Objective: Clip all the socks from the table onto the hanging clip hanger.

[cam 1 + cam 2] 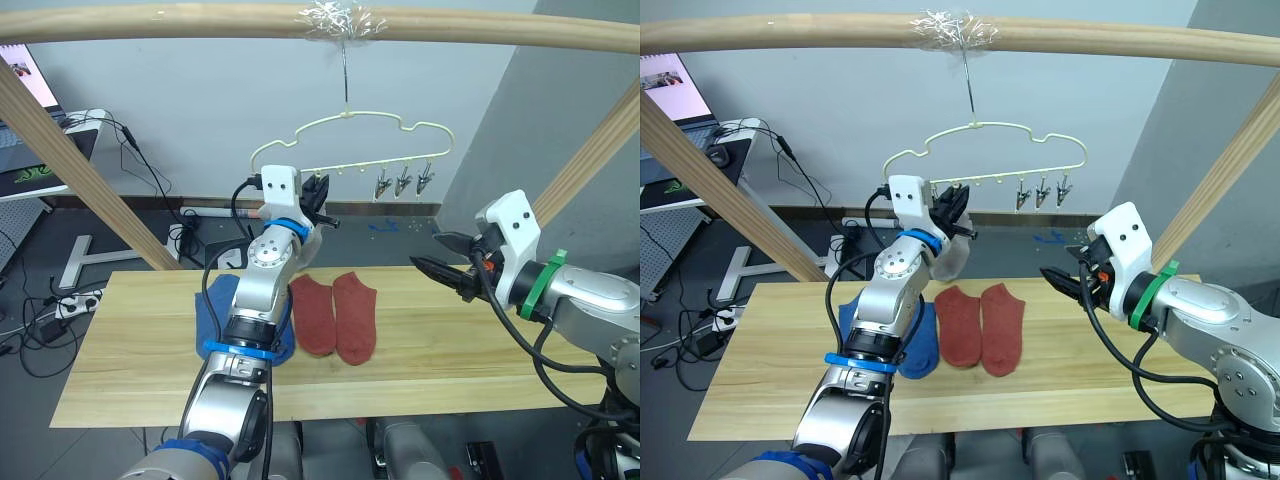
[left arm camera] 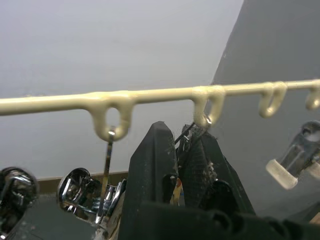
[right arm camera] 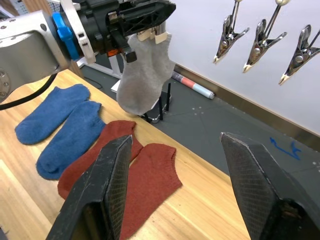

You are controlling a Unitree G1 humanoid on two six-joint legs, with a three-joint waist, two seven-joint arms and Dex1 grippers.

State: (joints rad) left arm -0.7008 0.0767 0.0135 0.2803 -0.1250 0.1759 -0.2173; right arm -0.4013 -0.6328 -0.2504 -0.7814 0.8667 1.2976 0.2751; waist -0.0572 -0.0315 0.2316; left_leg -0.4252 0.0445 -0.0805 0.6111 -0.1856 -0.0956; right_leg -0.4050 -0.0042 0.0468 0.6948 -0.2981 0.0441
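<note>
The pale yellow-green clip hanger [image 1: 350, 125] hangs by its hook from the top pole. My left gripper [image 1: 318, 190] is raised to its lower bar [image 2: 150, 95], fingers shut on a metal clip [image 2: 192, 134]. Two light grey socks [image 3: 145, 75] hang just under that gripper. Three free clips [image 1: 403, 180] dangle to the right. On the table [image 1: 450, 340] lie two blue socks [image 3: 65, 125] and two rust-red socks [image 1: 335, 315] side by side. My right gripper [image 1: 450, 262] hovers open above the table's right part, with nothing in it.
A frame of round wooden poles surrounds the table: a top pole [image 1: 450, 25], a slanted one on the left [image 1: 80, 170] and another on the right [image 1: 590, 150]. A desk with a laptop and cables [image 1: 40, 120] stands at the far left.
</note>
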